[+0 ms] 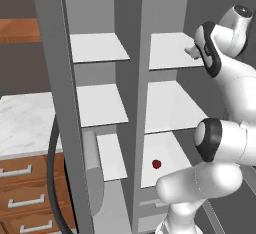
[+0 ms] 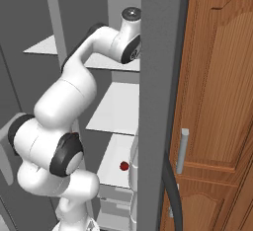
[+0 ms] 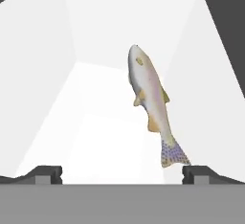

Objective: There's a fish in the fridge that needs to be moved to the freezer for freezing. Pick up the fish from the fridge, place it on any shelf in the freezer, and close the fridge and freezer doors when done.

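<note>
Dark-tipped hand [image 3: 122, 174] spread wide, holding nothing, fish [image 3: 150, 104] lying just beyond its fingertips [image 3: 48, 174].

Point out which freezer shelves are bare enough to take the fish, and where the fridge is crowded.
All three shelves in the freezer look bare: top shelf, middle, lower. In the fridge, the arm fills the top level, where the fish lies just beyond the fingertips of the open gripper. A red ball sits on the low fridge shelf.

Marble counter [image 1: 22, 123], wooden drawers [image 1: 25, 193], perhaps cabinets [image 2: 217, 101].
</note>
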